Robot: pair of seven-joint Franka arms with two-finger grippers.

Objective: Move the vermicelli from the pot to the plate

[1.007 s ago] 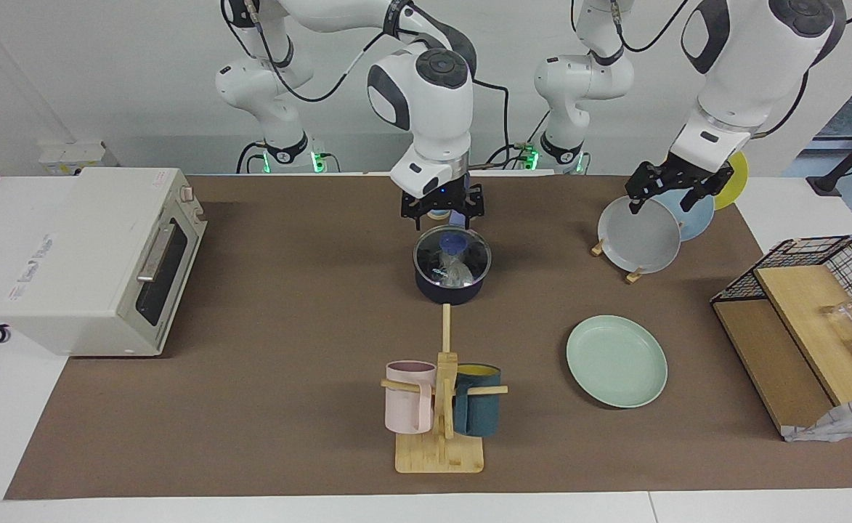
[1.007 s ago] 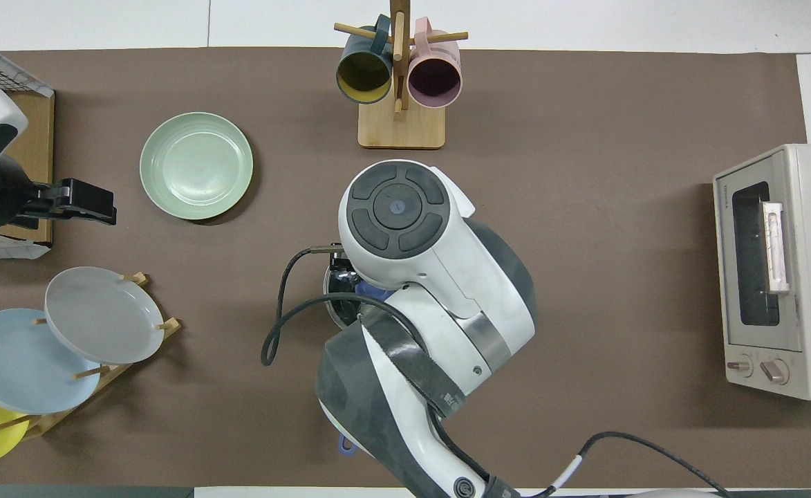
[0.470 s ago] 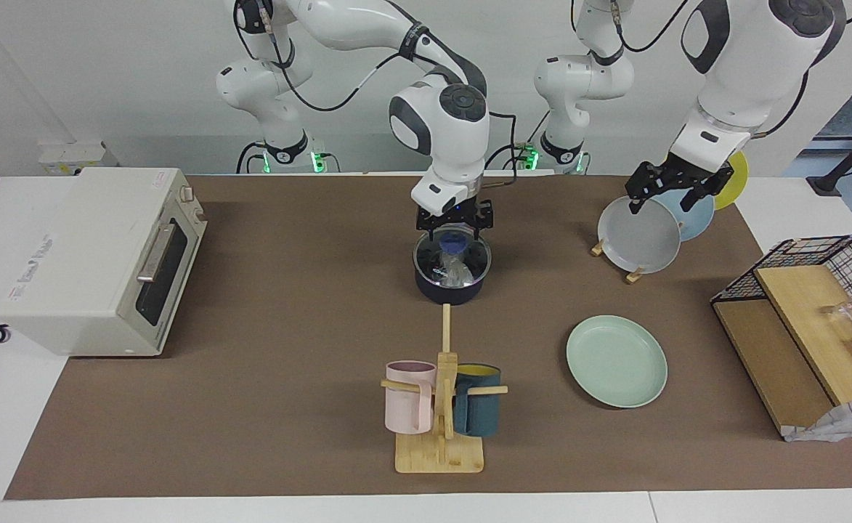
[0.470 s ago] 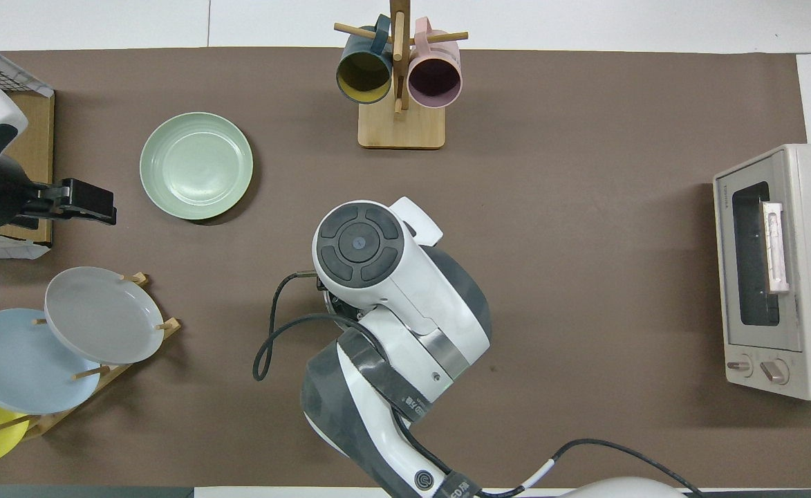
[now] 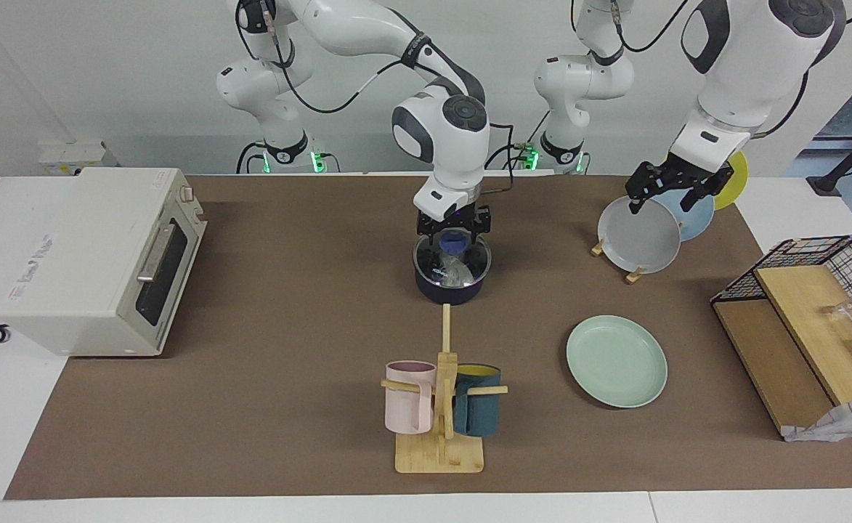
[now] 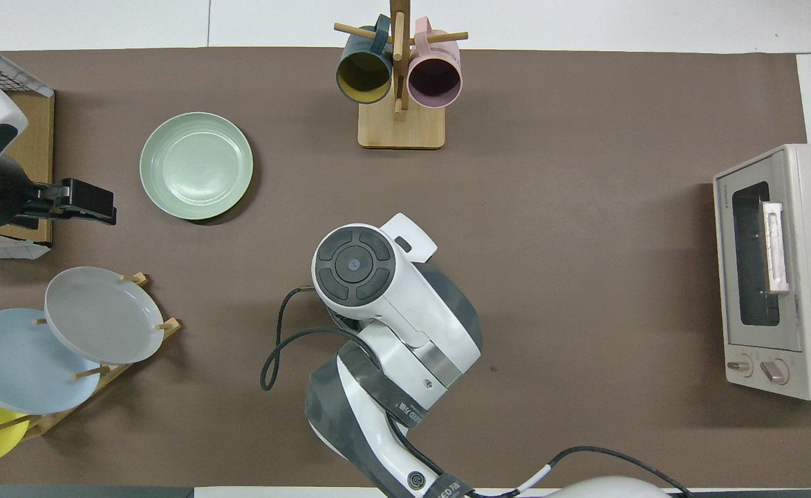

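Observation:
The dark navy pot [image 5: 449, 288] stands mid-table under a clear lid with a blue knob [image 5: 455, 239]. The whitish vermicelli [image 5: 457, 272] shows through the lid, inside the pot. My right gripper [image 5: 454, 234] is low over the pot, open, with a finger on each side of the knob. In the overhead view my right arm [image 6: 377, 290] hides the pot. The mint-green plate [image 5: 617, 361] [image 6: 196, 166] lies empty, farther from the robots than the pot, toward the left arm's end. My left gripper [image 5: 664, 203] [image 6: 94, 205] waits open above the plate rack.
A wooden rack holds a grey plate [image 5: 639, 236], a light blue one [image 5: 696, 212] and a yellow one [image 5: 736, 174]. A mug stand [image 5: 440, 407] with a pink and a teal mug is farther out than the pot. A toaster oven [image 5: 99, 254] and a wire basket [image 5: 818, 319] sit at the table's ends.
My right gripper has come down from above the pot's farther rim to the lid's blue knob, and the arm has drawn in over the pot. The left arm has not moved.

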